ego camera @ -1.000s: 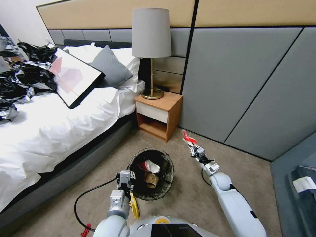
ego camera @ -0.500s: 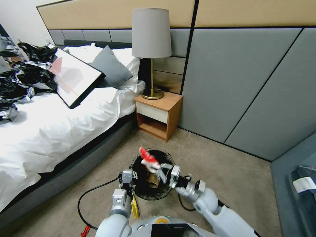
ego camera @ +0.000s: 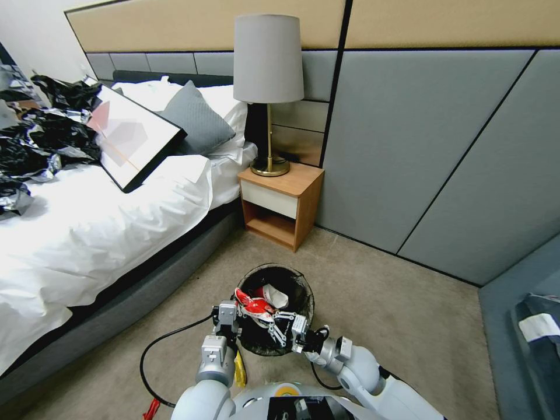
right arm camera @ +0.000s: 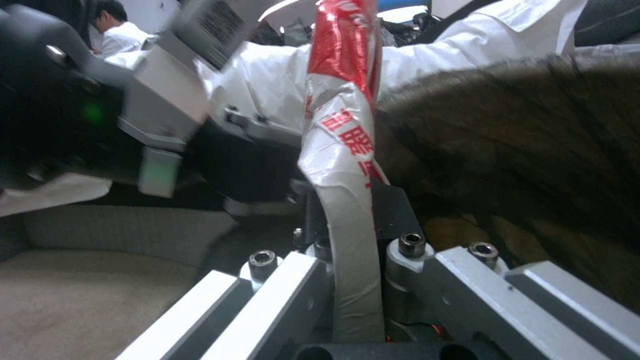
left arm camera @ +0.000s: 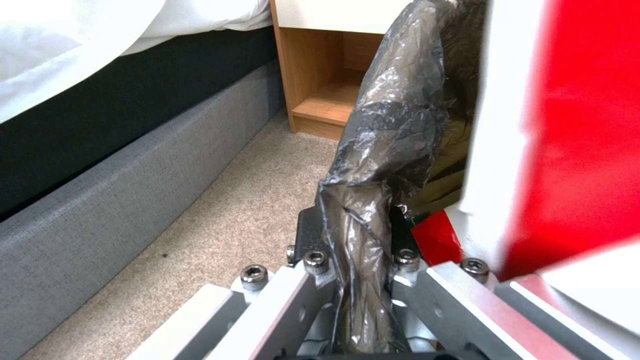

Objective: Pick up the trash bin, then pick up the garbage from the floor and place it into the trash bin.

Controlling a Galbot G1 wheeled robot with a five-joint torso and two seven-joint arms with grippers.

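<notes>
The trash bin [ego camera: 308, 300], a small round bucket lined with a black bag [left arm camera: 390, 120], hangs just above the carpet in front of me. My left gripper [ego camera: 228, 318] [left arm camera: 353, 250] is shut on its near-left rim, pinching the liner. My right gripper [ego camera: 266, 318] [right arm camera: 350, 240] reaches in over the near rim and is shut on a red-and-white wrapper [ego camera: 251, 303] [right arm camera: 340, 125], a piece of the garbage, held over the bin's mouth. The same wrapper [left arm camera: 587, 125] looms large in the left wrist view. Inside the bin lies a white and red scrap [ego camera: 275, 295].
A bed [ego camera: 87, 233] with a picture frame [ego camera: 131, 137] and black plastic sheets [ego camera: 35, 146] runs along the left. A wooden nightstand [ego camera: 280, 204] with a lamp [ego camera: 268, 87] stands behind the bin. A black cable [ego camera: 157, 350] loops on the carpet. Open carpet [ego camera: 408, 303] lies to the right.
My right arm swung left from the carpet near the wall, carrying the wrapper, and now holds it low over the bin's mouth. The left gripper has kept its hold on the rim.
</notes>
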